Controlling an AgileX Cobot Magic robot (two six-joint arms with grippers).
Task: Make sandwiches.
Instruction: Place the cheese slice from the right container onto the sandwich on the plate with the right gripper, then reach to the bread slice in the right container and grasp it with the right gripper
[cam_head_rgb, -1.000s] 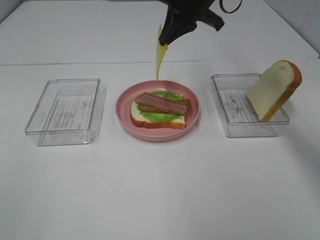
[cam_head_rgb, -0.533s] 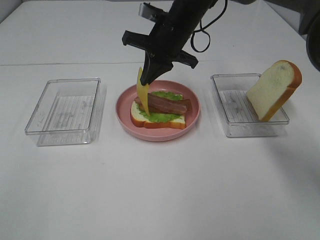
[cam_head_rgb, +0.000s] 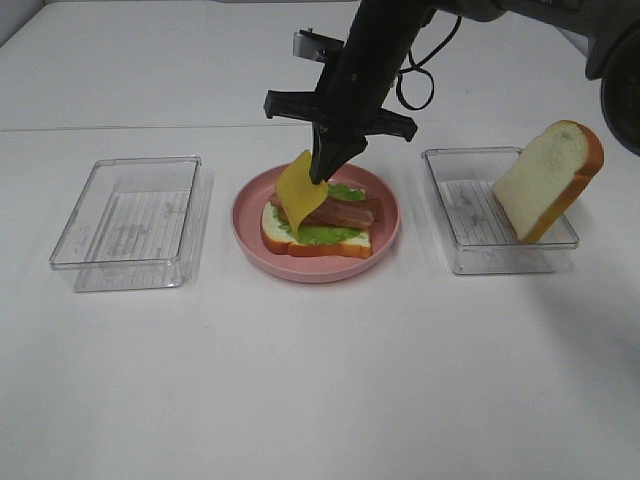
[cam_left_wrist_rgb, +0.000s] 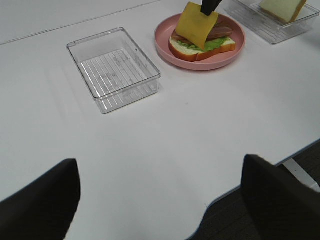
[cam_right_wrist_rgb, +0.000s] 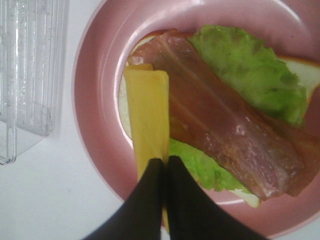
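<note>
We hold the cheese slice (cam_head_rgb: 300, 186) over the open sandwich on the pink plate (cam_head_rgb: 250, 225).

Our right gripper (cam_head_rgb: 322, 172) reaches in from above and pinches the top edge of the yellow cheese slice, its dark fingers (cam_right_wrist_rgb: 150, 200) pressed together on it; the slice hangs tilted, its lower edge down by the left end of the bacon strips (cam_head_rgb: 335, 209). Beneath lie green lettuce (cam_head_rgb: 325, 235) and a bread slice (cam_head_rgb: 315, 245) on the plate. A second bread slice (cam_head_rgb: 550, 180) leans upright in the clear tray (cam_head_rgb: 470, 255) on the right, and another clear tray (cam_head_rgb: 130, 220) sits on the left. Our left gripper (cam_left_wrist_rgb: 160, 200) stays well apart from the plate, above the white table (cam_head_rgb: 320, 380), its jaws spread wide.
</note>
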